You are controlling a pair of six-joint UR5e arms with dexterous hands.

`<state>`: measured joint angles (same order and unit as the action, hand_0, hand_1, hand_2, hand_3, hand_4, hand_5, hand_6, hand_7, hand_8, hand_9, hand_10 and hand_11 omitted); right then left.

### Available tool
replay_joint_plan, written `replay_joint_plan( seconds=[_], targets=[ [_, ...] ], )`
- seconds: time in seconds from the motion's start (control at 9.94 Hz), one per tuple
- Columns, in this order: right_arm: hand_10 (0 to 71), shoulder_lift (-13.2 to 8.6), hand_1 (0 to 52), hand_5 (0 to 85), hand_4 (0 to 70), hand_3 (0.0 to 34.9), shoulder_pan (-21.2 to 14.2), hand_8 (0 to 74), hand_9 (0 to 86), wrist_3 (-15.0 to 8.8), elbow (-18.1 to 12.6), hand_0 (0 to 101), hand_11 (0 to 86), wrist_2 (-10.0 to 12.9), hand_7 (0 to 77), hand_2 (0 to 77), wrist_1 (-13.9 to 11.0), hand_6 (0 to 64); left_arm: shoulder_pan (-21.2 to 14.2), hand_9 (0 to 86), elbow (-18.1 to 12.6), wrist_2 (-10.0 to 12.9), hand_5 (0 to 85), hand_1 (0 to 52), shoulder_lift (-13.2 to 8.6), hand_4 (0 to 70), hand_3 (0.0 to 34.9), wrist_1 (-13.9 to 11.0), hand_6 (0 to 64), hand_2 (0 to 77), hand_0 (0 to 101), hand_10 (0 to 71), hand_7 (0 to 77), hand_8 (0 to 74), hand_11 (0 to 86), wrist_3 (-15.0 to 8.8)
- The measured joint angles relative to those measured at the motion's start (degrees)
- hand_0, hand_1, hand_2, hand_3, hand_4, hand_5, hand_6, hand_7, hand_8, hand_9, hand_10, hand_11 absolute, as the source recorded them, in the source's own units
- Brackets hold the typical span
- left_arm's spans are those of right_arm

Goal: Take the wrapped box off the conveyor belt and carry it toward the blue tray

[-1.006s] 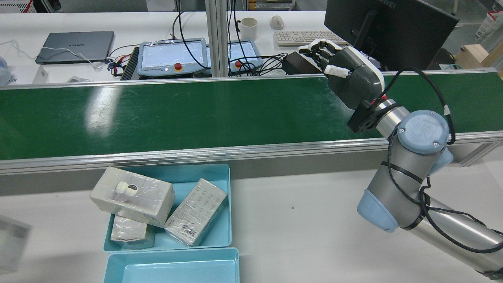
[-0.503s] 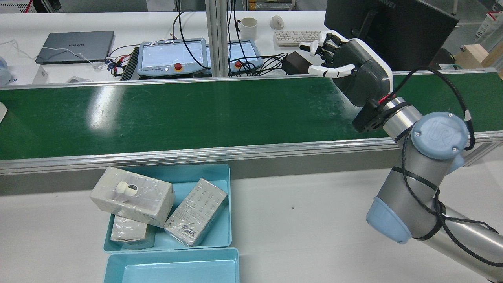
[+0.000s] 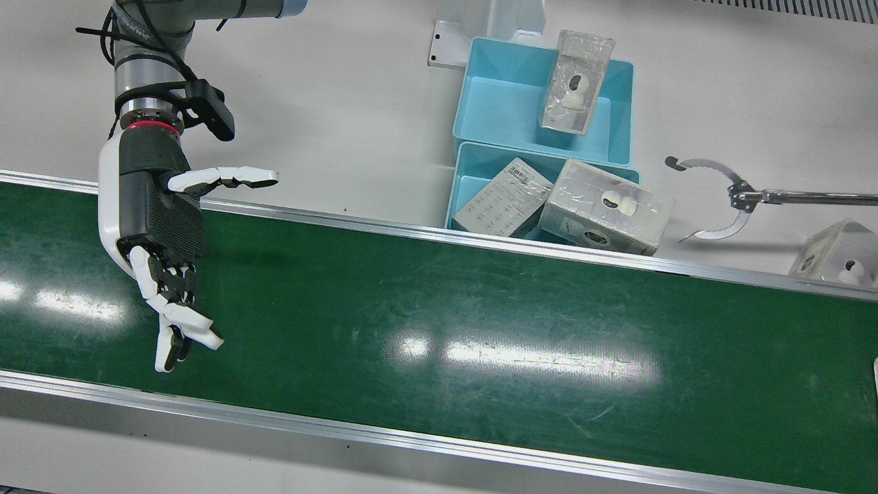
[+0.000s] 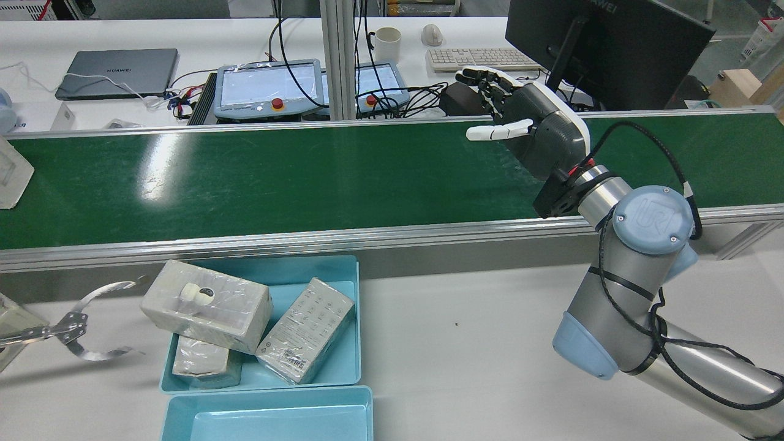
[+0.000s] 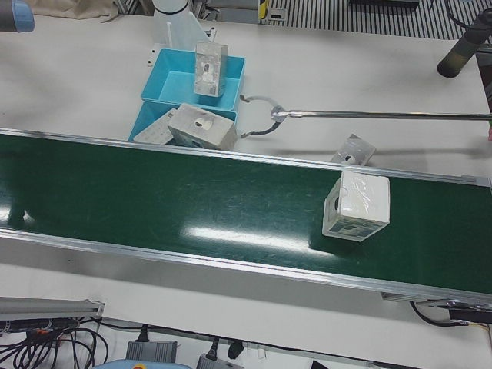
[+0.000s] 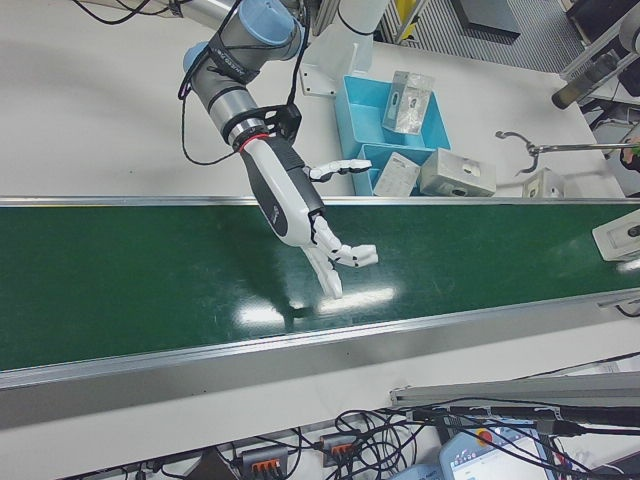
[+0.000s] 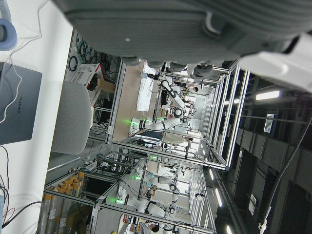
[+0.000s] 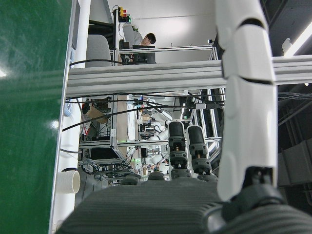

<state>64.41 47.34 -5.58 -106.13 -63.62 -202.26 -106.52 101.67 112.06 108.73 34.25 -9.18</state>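
Observation:
A wrapped white box [image 5: 355,206] lies on the green conveyor belt [image 5: 192,200]; in the rear view the same box [image 4: 12,173] shows at the belt's far left edge. My right hand [image 4: 527,122] hovers over the belt's other end, far from the box, open with its fingers spread and nothing in it. The front view shows that hand [image 3: 161,226] palm-side over the belt. Two blue trays [image 4: 357,318] sit on the table before the belt. Of my left hand [image 7: 185,24] only the dark palm and part of a white finger show, in its own view.
The near tray holds three wrapped boxes [image 4: 208,312]; the other tray [image 3: 507,103] carries one [image 3: 575,82]. A metal grabber claw [image 3: 717,199] on a long rod reaches in beside the trays. Another wrapped box [image 3: 837,254] lies on the table near it.
My right hand swung slightly left and spread its fingers over the belt. The wrapped box came onto the belt at the rear view's left edge, and the grabber claw appeared beside the tray.

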Motion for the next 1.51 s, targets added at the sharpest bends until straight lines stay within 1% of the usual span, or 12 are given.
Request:
replay_joint_plan(
  seconds=[0.1,0.2,0.3,0.4,0.6,0.7,0.91,1.01,1.11,1.31,1.41,1.51],
  targets=[
    [0.0,0.0,17.5,32.7,2.2,0.0,0.0,0.0,1.6,0.2,0.4,50,1.1,0.0,25.1,12.5,0.5,2.2,0.0,0.0,0.0,0.0,1.1,0.0,0.0,0.0,0.0,0.0,0.5,0.5,0,0.5,0.5,0.5,0.5,0.0],
    [0.0,0.1,16.9,22.9,6.0,0.0,0.2,0.0,1.6,0.3,0.6,48,1.1,-0.1,0.5,12.5,0.8,3.3,0.0,0.0,0.0,0.0,1.1,0.0,0.0,0.0,0.0,0.0,0.5,1.1,0,0.5,0.5,0.5,0.5,0.0],
    [0.0,0.1,14.7,20.2,6.0,0.0,0.2,0.0,1.6,0.3,0.6,48,1.1,0.0,2.2,9.8,0.9,3.3,0.0,0.0,0.0,0.0,1.1,0.0,0.0,0.0,0.0,0.0,0.5,1.1,0,0.5,0.5,0.5,0.5,0.0],
    [0.0,0.1,14.7,20.2,6.0,0.0,0.2,0.0,1.6,0.3,0.6,48,1.1,0.0,2.2,9.8,1.0,3.3,0.0,0.5,0.0,0.0,1.1,0.0,0.0,0.0,0.0,0.0,0.5,0.5,0,0.0,0.5,0.5,0.5,0.0],
    [0.0,0.1,14.7,20.7,6.0,0.0,0.1,0.0,1.6,0.2,0.7,47,1.1,-0.1,0.5,9.3,1.0,1.1,0.0,0.5,0.0,0.0,1.1,0.0,0.0,0.0,0.0,0.0,0.5,0.5,0,0.5,0.5,0.5,0.5,0.0],
    [0.0,0.1,15.3,19.1,3.3,0.0,0.0,0.0,2.2,0.2,0.8,47,1.1,-0.1,1.6,11.4,1.0,1.6,0.0,0.5,0.0,0.0,1.1,0.0,0.0,0.0,0.0,0.0,0.5,1.1,0,0.0,0.5,0.5,0.5,0.0],
    [0.0,0.1,14.2,20.2,4.4,0.0,-0.1,0.0,2.7,0.2,1.1,47,1.1,-0.1,1.6,8.7,1.1,1.6,0.0,0.0,0.0,0.0,1.1,0.0,0.0,0.0,0.0,0.0,0.5,1.1,0,0.5,0.5,0.5,0.5,0.0],
    [0.0,0.1,14.2,20.2,4.4,0.0,-0.1,0.0,2.7,0.2,1.3,47,1.1,-0.1,1.6,8.7,1.1,1.6,0.0,0.0,0.0,0.0,1.1,0.0,0.0,0.0,0.0,0.0,0.5,0.5,0,0.5,0.5,0.5,0.5,0.0],
    [0.0,0.1,14.2,20.2,6.5,0.0,-0.2,0.0,2.7,0.2,1.4,47,1.1,-0.1,2.2,8.7,1.1,1.6,0.0,0.0,0.0,0.0,1.1,0.0,0.0,0.0,0.0,0.0,0.5,0.5,0,0.5,0.5,0.5,0.5,0.0],
    [0.0,0.0,14.2,20.2,6.0,0.0,-0.2,0.0,2.7,0.1,1.4,47,1.1,0.0,2.2,8.7,1.1,1.6,0.0,0.0,0.0,0.0,1.1,0.0,0.0,0.0,0.0,0.0,0.5,1.1,0,0.5,0.5,0.5,0.5,0.0],
    [0.0,0.0,14.2,20.2,6.0,0.0,-0.3,0.0,2.7,0.0,1.5,47,1.1,0.0,2.2,9.3,1.1,2.7,0.0,0.5,0.0,0.0,1.1,0.0,0.0,0.0,0.0,0.0,0.5,1.1,0,0.0,0.5,0.5,0.5,0.0],
    [0.0,0.0,14.2,21.8,6.0,0.0,-0.3,0.0,2.7,-0.1,1.5,47,1.1,0.1,3.3,9.3,1.1,2.7,0.0,0.5,0.0,0.0,1.1,0.0,0.0,0.0,0.0,0.0,0.5,1.1,0,0.0,0.5,0.5,0.5,0.0]
  ],
)
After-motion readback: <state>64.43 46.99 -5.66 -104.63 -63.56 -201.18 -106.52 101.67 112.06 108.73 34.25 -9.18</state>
